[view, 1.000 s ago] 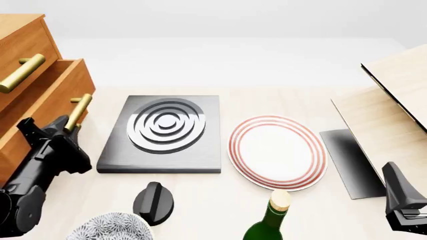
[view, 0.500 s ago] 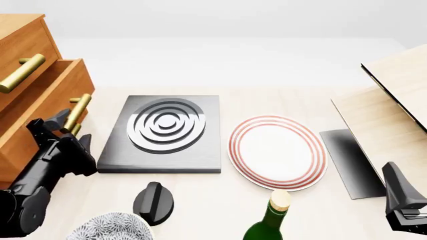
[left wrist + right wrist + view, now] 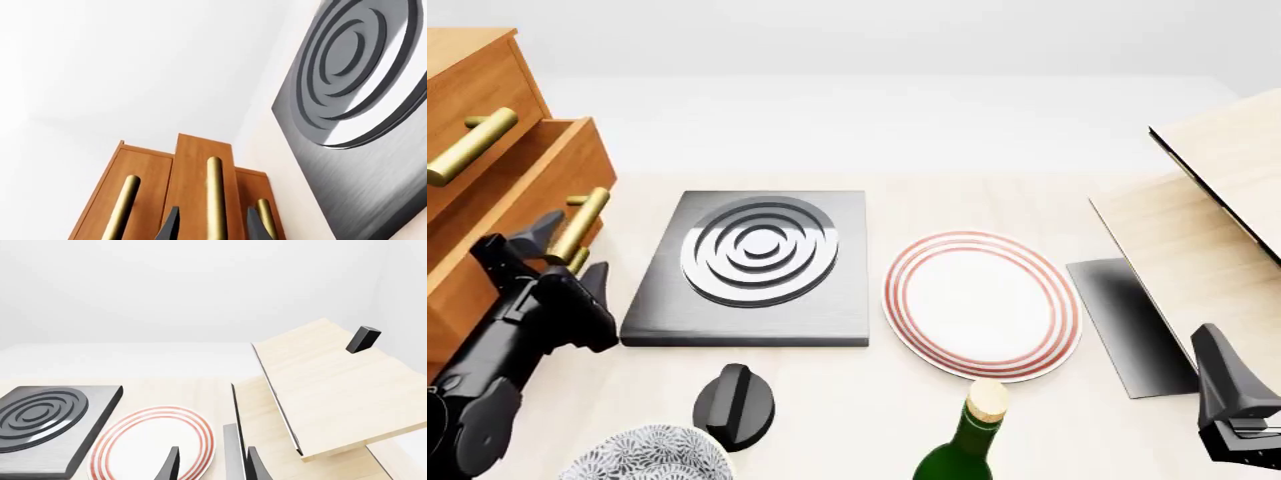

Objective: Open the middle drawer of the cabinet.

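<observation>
- Left wrist view: the cabinet [image 3: 183, 200] showed three gold bar handles side by side. The middle drawer [image 3: 200, 165] stood out beyond its neighbours. Its handle [image 3: 214, 197] ran between the two dark fingertips [image 3: 170, 227] of the left gripper [image 3: 212, 226], jaws spread, gaps visible on both sides of the bar. The stove plate [image 3: 363, 100] lay to one side.
- Front view: the cabinet [image 3: 481, 190] stood at far left; the middle drawer [image 3: 541, 190] was pulled partly out. The left gripper [image 3: 561, 255] sat at the handle [image 3: 582, 224]. The striped plate [image 3: 982, 305], knob [image 3: 735, 405], bottle [image 3: 968, 440] and patterned bowl [image 3: 647, 455] rested on the table [image 3: 961, 200].
- Right wrist view: the right gripper [image 3: 212, 465] hung with jaws apart, holding nothing, over the plate's edge [image 3: 150, 445], a pale wooden board [image 3: 327, 385] ahead.
</observation>
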You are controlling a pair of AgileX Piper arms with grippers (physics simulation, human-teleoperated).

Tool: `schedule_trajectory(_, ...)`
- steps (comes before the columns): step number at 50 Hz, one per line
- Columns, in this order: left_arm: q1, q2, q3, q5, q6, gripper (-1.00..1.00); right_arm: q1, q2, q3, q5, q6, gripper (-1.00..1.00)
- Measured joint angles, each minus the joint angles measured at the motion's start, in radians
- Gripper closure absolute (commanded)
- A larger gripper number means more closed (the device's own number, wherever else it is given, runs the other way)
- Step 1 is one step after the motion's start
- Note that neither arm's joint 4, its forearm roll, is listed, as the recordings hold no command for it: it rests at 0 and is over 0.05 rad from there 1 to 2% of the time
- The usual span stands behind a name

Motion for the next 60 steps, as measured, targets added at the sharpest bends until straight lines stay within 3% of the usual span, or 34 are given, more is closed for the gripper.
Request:
schedule_trajectory(30,-0.037,-0.163,0.069,0.017,-0.040,-1.00,0.000,0.000,0.000,0.000,0.000,-1.00)
schedule_trajectory(60,-0.075,-0.662,0.049,0.389,-0.131,-1.00,0.000,0.000,0.000,0.000,0.000,-1.00)
